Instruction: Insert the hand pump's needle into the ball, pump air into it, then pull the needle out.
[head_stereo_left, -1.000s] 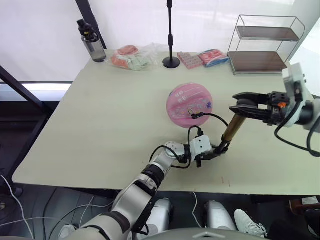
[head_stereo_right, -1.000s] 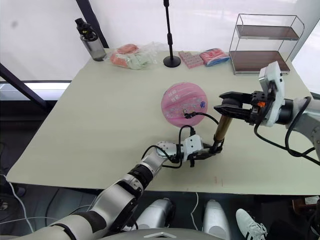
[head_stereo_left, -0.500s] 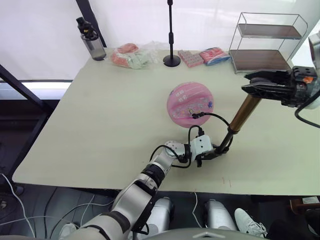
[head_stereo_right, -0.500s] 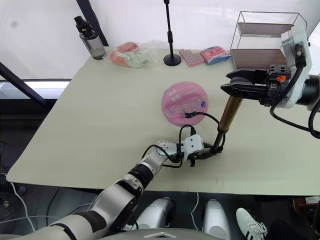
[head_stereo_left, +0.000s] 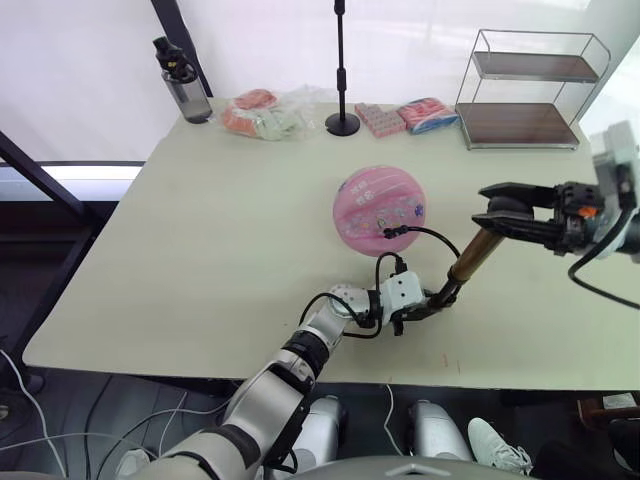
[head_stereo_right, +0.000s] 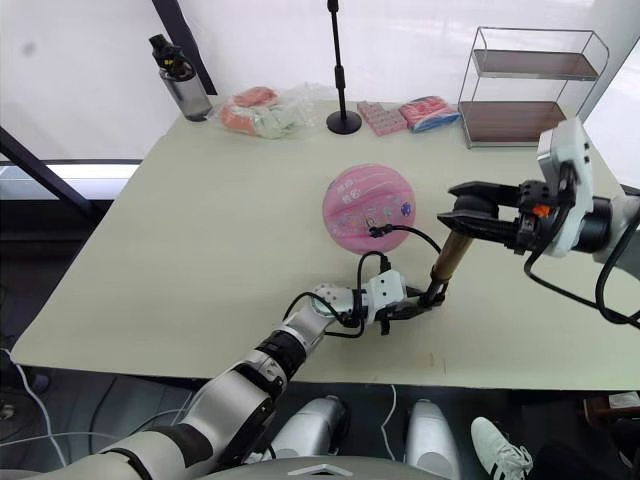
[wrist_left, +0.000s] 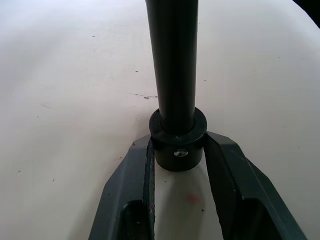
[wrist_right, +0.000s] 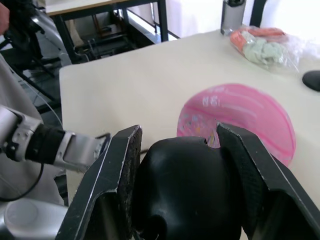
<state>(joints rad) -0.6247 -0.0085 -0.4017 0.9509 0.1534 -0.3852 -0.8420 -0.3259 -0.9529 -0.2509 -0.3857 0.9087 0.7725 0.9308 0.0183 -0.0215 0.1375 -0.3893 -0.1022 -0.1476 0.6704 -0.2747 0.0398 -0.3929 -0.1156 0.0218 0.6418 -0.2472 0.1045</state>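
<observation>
Pumping looks to be the business of the moment: the ball (head_stereo_left: 380, 209) sits pink and round in the middle of the table (head_stereo_left: 200, 250), and everything else arranges itself around it. On the ball's near side the needle (head_stereo_left: 388, 232) is at the surface, apparently pushed in, though the pin itself is too small to make out; the thin black hose (head_stereo_left: 432, 236) loops from there away from the ball and back to the foot of the hand pump (head_stereo_left: 470, 260). That gold-bronze cylinder leans just beside the ball, tilted rather than upright, base planted on the table. Left gripper (wrist_left: 178, 155) comes in low, nearer the table's edge than the ball is, its two black fingers (wrist_left: 227, 172) clenched on the pump's black base cap, and that reads as an anchor, so the body cannot skid while the other end is worked. Right gripper (wrist_right: 182, 195) is up at the top, further from the ball, pads squeezed around the black rounded handle (wrist_right: 185, 185), placed to drive the plunger along the cylinder's slant. Beyond the ball, at the far edge, stand a water bottle (head_stereo_left: 183, 82), a plastic bag (head_stereo_left: 265, 113), a black stand (head_stereo_left: 342, 70), snack packets (head_stereo_left: 405, 116) and a wire shelf (head_stereo_left: 530, 90), all well apart from the action.
</observation>
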